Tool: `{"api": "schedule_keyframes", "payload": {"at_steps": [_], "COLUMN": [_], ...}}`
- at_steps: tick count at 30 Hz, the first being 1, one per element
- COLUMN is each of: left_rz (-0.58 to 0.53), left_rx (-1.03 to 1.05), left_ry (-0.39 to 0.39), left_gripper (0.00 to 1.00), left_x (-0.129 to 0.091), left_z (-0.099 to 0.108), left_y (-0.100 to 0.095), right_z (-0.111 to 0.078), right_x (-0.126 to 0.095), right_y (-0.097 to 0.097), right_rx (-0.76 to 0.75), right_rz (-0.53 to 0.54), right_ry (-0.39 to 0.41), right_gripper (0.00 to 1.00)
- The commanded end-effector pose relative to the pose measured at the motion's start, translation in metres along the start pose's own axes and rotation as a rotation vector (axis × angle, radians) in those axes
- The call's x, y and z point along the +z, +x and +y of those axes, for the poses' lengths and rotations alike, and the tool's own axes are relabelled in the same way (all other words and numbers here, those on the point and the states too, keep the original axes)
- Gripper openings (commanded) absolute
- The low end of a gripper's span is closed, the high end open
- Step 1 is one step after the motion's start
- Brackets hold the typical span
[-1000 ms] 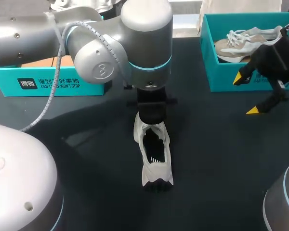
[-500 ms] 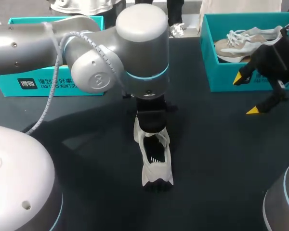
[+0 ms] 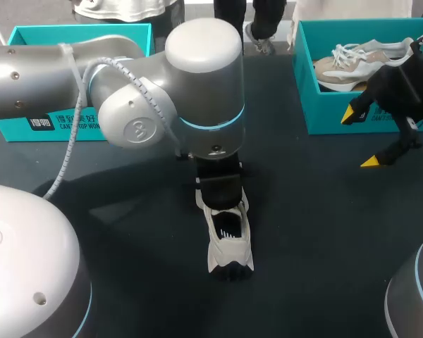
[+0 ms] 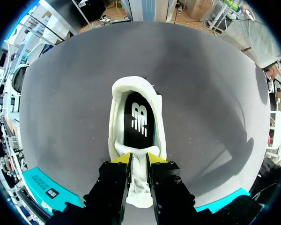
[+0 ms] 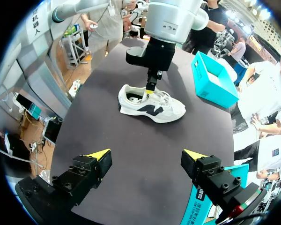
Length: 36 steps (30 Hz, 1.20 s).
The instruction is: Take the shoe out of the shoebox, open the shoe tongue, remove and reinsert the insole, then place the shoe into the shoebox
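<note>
A white shoe (image 3: 230, 248) lies on the dark table (image 3: 317, 225) at its middle, heel toward me. Its black insole (image 4: 139, 119) shows inside the opening. My left gripper (image 4: 139, 160) stands over the laced end, and its yellow fingertips (image 4: 123, 159) press the white tongue (image 4: 139, 174) from both sides. In the head view the big wrist hides those fingers. My right gripper (image 3: 359, 138) hangs wide open at the table's right with nothing between its fingers; in its own view (image 5: 146, 154) the shoe (image 5: 154, 107) lies well ahead of it.
A teal shoebox (image 3: 304, 84) at the back right holds another pale shoe (image 3: 352, 60), close behind my right gripper. A second teal box (image 3: 77, 31) stands at the back left, partly behind my left arm.
My left arm has shifted a little toward me and lower over the shoe, and its fingers have narrowed on the tongue. The right arm and shoe have kept still.
</note>
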<state>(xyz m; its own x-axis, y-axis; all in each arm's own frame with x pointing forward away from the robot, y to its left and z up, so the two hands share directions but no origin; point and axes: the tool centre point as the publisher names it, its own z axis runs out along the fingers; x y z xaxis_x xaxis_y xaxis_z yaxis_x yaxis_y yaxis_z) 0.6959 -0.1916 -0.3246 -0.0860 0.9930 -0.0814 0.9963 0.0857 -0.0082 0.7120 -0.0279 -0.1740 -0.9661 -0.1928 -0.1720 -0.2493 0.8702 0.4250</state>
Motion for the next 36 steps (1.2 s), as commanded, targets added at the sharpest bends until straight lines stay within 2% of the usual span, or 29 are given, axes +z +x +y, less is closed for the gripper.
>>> {"api": "schedule_keyframes", "payload": {"at_steps": [1, 13, 17, 18, 19, 22, 23, 24, 36], "left_rz": [0.003, -0.003, 0.015, -0.006, -0.001, -0.003, -0.003, -0.003, -0.003], "left_rx": [-0.009, -0.078, -0.251, -0.28, -0.385, -0.399, -0.399, -0.399, -0.399], "left_ry": [0.005, 0.011, 0.02, 0.053, 0.065, 0.113, 0.113, 0.113, 0.113], "left_gripper": [0.22, 0.32, 0.33, 0.32, 0.46, 0.52, 0.84, 1.0, 1.0], "left_x": [-0.001, -0.022, -0.031, -0.034, -0.037, -0.042, -0.042, -0.042, -0.042], "left_z": [-0.002, 0.003, 0.006, 0.007, 0.009, 0.006, 0.006, 0.006, 0.006], "left_y": [0.003, 0.004, 0.01, 0.012, 0.016, 0.022, 0.022, 0.022, 0.022], "right_z": [0.0, 0.0, 0.0, 0.0, 0.0, 0.0, 0.0, 0.0, 0.0], "right_x": [0.001, 0.001, 0.001, 0.001, 0.001, 0.001, 0.001, 0.001, 0.001], "right_y": [-0.002, -0.002, -0.002, -0.002, -0.002, -0.002, -0.002, -0.002, -0.002], "right_rx": [0.0, 0.0, 0.0, 0.0, 0.0, 0.0, 0.0, 0.0, 0.0], "right_rz": [0.005, 0.005, 0.005, 0.005, 0.005, 0.005, 0.005, 0.005, 0.005], "right_ry": [0.003, 0.003, 0.003, 0.003, 0.003, 0.003, 0.003, 0.003, 0.003], "right_gripper": [1.0, 1.0, 1.0, 1.0, 1.0, 1.0, 1.0, 1.0, 1.0]}}
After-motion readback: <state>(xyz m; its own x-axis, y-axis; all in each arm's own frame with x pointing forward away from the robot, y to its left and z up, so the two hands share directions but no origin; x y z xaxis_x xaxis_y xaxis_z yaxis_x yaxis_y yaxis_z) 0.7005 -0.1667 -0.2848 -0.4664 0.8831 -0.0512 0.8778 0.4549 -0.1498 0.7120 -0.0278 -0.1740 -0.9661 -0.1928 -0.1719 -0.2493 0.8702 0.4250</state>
